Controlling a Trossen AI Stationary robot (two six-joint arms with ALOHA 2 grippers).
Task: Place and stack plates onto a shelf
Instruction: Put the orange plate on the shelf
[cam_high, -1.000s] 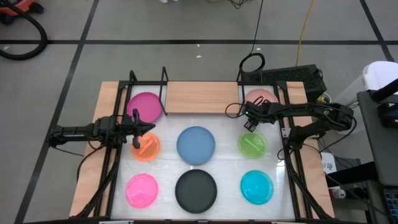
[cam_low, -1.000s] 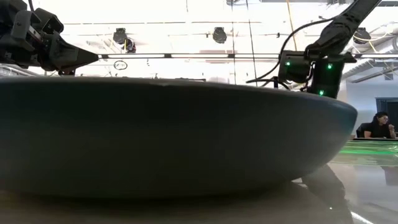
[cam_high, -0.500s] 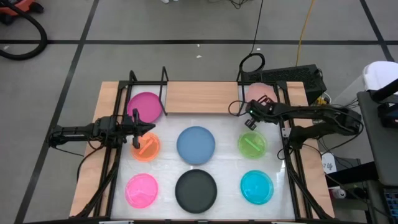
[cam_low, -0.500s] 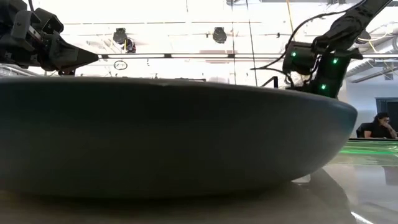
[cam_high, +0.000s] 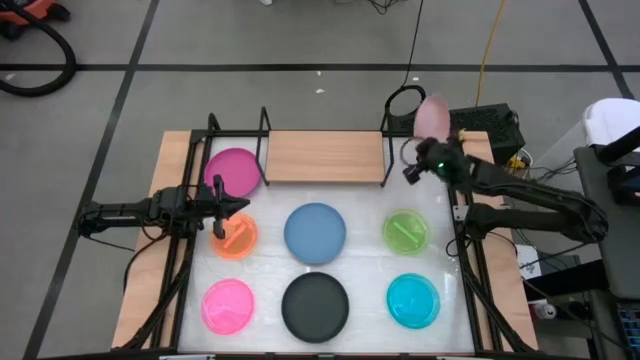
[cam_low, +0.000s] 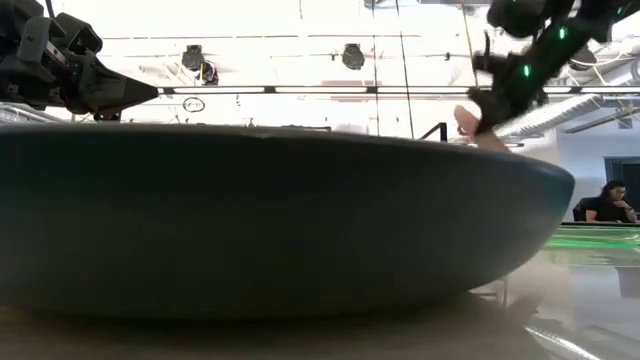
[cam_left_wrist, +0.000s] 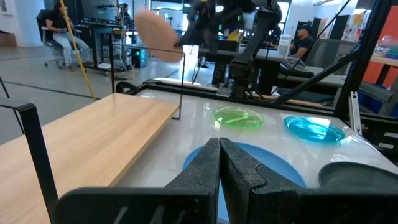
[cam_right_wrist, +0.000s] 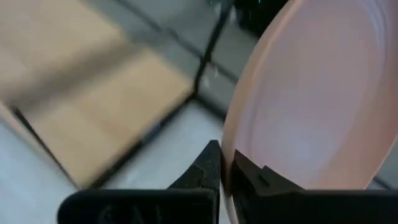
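Note:
My right gripper (cam_right_wrist: 227, 163) is shut on the pale pink plate (cam_high: 432, 115), raised over the table's far right, just right of the shelf (cam_high: 325, 155). The magenta plate (cam_high: 233, 170) lies flat on the tabletop just left of the shelf's wooden board. On the white tabletop lie the orange plate (cam_high: 235, 238), blue plate (cam_high: 315, 232), green plate (cam_high: 405, 232), hot pink plate (cam_high: 228, 305), black plate (cam_high: 315, 305) and cyan plate (cam_high: 413, 300). My left gripper (cam_high: 228, 208) hangs shut by the orange plate's far rim, holding nothing. My right gripper pinches the pale pink plate's rim (cam_right_wrist: 233, 146) between its two fingers, one finger on each face. The plate is lifted clear of the table and tipped steeply, its body standing out beyond the fingertips (cam_right_wrist: 214, 158).
Black wire uprights (cam_high: 265, 145) stand at both ends of the shelf board. The table's black side frames (cam_high: 470, 270) run along left and right. In the low view the black plate (cam_low: 270, 220) fills the foreground. People sit in the room beyond the table.
My right gripper has come down on the pale pink plate, shut on its rim, then risen with it. The plate, which lay flat at the far right, is now lifted clear and tipped up on edge.

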